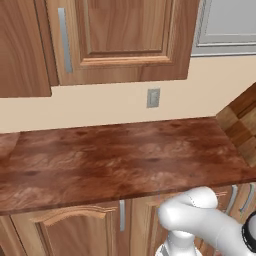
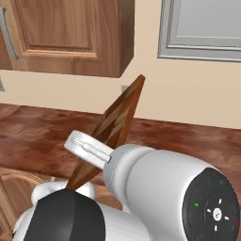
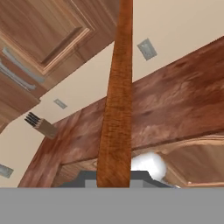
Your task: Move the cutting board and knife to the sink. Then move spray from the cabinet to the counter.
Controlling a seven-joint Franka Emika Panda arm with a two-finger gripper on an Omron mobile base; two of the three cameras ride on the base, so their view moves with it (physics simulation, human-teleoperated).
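Hand: we hold it pinched on the one cutting board [image 3: 116, 109], lifted edge-on above the surface [image 1: 115, 160].
Hand view: adds one knife block [image 3: 41, 124], three outlets.
Left base view: one outlet [image 1: 153, 97].

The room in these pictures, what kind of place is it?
Most likely a kitchen, rendered rather than real. A long reddish-brown counter runs along the wall, with wooden wall cabinets above it. A knife block stands on the counter, and a checkered cutting board is held up on edge.
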